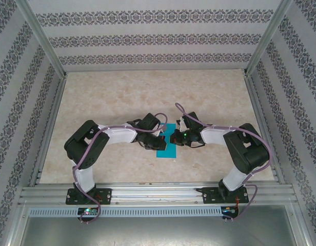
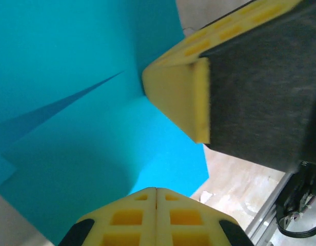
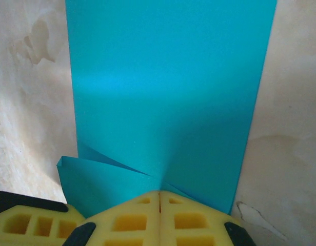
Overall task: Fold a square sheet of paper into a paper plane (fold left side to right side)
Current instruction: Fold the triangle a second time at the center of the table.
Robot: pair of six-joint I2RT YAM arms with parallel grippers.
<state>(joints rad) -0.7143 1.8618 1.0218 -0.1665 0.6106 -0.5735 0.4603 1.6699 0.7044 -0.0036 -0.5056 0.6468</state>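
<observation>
The square sheet of paper [image 1: 167,149] is teal-blue and lies on the table between my two grippers, folded into a narrower rectangle. In the right wrist view the paper [image 3: 168,77] stretches away from my right gripper [image 3: 159,192], which is shut, its tips resting on the near end where a flap lifts at the left. My left gripper [image 2: 156,189] is shut too, tips down on the paper [image 2: 71,77], and the right gripper's yellow fingers [image 2: 178,97] press close beside it. From above, the left gripper [image 1: 157,144] and right gripper [image 1: 173,138] meet over the sheet.
The beige marbled table [image 1: 147,97] extends well beyond the paper on every side. Patterned walls and metal frame posts [image 1: 42,41] enclose it, and an aluminium rail [image 1: 158,193] runs along the near edge by the arm bases.
</observation>
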